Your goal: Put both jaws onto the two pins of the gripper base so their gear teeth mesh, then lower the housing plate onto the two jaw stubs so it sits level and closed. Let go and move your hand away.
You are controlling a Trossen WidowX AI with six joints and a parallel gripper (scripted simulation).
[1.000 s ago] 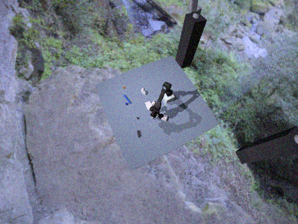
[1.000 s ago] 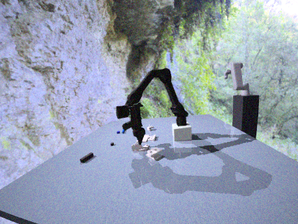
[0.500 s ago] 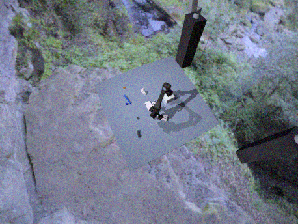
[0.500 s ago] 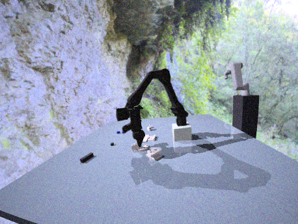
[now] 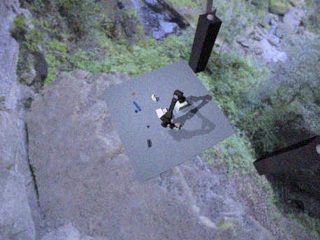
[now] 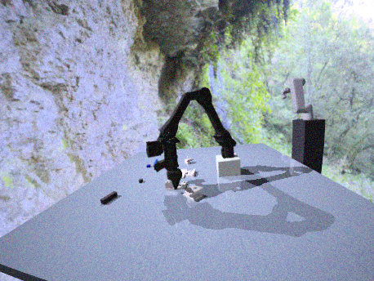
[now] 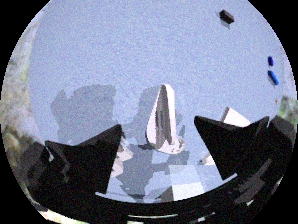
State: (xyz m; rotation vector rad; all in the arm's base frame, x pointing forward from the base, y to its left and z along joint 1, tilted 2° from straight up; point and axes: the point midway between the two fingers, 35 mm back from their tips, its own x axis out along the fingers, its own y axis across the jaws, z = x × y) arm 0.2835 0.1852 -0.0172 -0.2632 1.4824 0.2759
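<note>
My gripper (image 7: 158,124) (image 6: 175,186) is open, pointing down low over the table. A pale tapered part (image 7: 171,117), apparently a jaw, lies between and ahead of the spread fingertips, not gripped; its pale edge (image 6: 169,185) shows beside the fingers in the exterior view. A flat pale part (image 5: 161,112) (image 6: 189,173) lies to one side, partly behind the right finger in the wrist view. Another pale part (image 5: 177,126) (image 6: 195,190) lies on the other side, mostly behind the left finger in the wrist view. A small pale part (image 5: 154,98) (image 6: 189,160) lies farther off. Which is base, housing or second jaw is unclear.
A dark block (image 5: 149,143) (image 6: 109,198) (image 7: 226,16), a small dark piece (image 5: 148,126) (image 6: 140,180), a blue bar (image 5: 137,106) (image 7: 272,77) and an orange piece (image 5: 133,93) lie around. The arm stands on a white block (image 6: 229,167). Its shadow crosses the table (image 6: 102,241).
</note>
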